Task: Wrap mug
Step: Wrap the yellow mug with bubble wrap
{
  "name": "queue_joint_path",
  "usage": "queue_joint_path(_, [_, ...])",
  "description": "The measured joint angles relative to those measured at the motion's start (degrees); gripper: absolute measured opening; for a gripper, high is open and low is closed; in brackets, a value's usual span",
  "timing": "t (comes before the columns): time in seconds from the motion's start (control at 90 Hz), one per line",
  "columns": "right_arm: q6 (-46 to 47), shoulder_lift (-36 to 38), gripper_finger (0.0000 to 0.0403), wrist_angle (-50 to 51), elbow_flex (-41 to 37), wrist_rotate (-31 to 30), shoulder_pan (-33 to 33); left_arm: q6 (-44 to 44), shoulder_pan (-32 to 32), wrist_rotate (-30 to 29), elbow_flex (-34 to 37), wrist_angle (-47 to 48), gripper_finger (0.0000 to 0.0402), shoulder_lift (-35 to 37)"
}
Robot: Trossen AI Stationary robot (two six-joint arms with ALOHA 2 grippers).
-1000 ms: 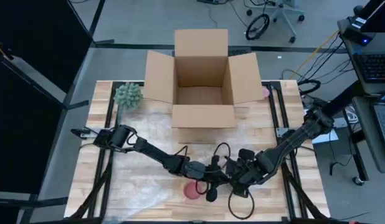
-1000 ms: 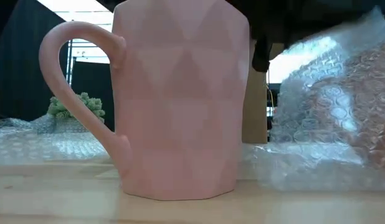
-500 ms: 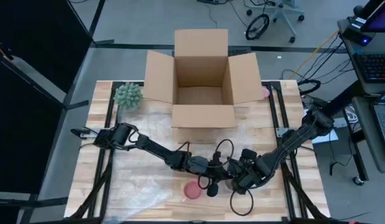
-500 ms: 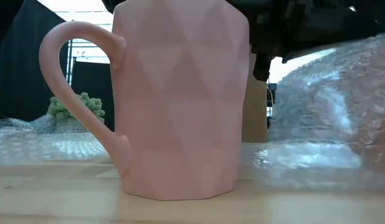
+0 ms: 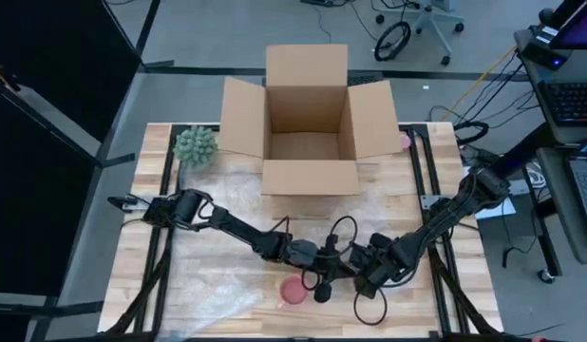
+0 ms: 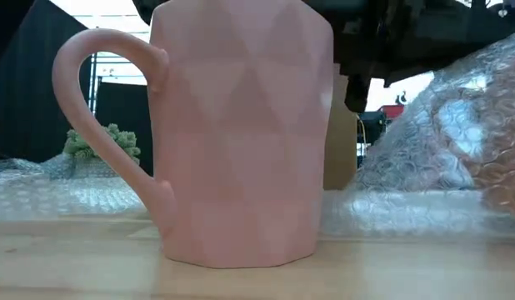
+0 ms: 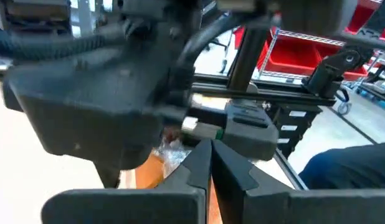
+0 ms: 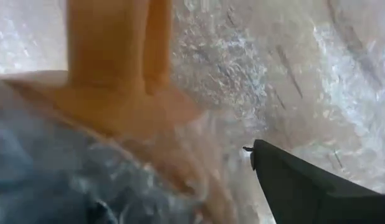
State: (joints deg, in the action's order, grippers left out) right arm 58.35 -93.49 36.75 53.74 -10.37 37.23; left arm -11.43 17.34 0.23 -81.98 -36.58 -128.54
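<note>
plainly unmarked pink mug (image 6: 241,133)

Matt faceted ceramic mug (image 6: 241,133), clear bubble wrap (image 6: 441,158), wood table (image 5: 227,266).

High view: looks straight down from far above, taking in the whole table (image 5: 179,275) and open cardboard box (image 5: 308,123).
Low view: sits at tabletop height, facing level toward the room, very close to the pink mug (image 6: 241,133).
Left wrist view: points into the other arm's housing, close.
Right wrist view: pressed near bubble wrap (image 8: 255,68).
Shared: mug (image 5: 294,291), high and low views.
</note>
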Motion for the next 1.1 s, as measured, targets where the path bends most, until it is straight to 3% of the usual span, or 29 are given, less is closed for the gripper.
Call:
queue_joint_path(0.156, [-0.8,0.0,0.021,-0.2,0.5,-0.7,-0.2,0.3,0.2,0.1,-0.3,-1.7,0.0,0.7])
queue_joint_path(0.311, [-0.7,0.2,0.021,-1.0,0.4,-0.2,-0.5,-0.2,0.3,0.1,-0.7,7.0,0.0,0.1])
queue_joint_path(0.478, [-1.1,0.3,0.021,0.4,1.8,0.3,-0.8,-1.6,-0.1,1.5,-0.9,5.6,0.0,-1.5])
queue_joint_path(0.967, [-6.4,0.4,0.021,27.5,25.4,1.3,2.5,-1.7,-0.7,2.8,-0.7,3.5,0.0,-1.8])
queue_joint_path(1.1, [-5.4,0.4,0.021,29.9,28.1,-5.6,3.1,-1.7,-0.7,2.8,-0.7,3.5,0.0,-1.8])
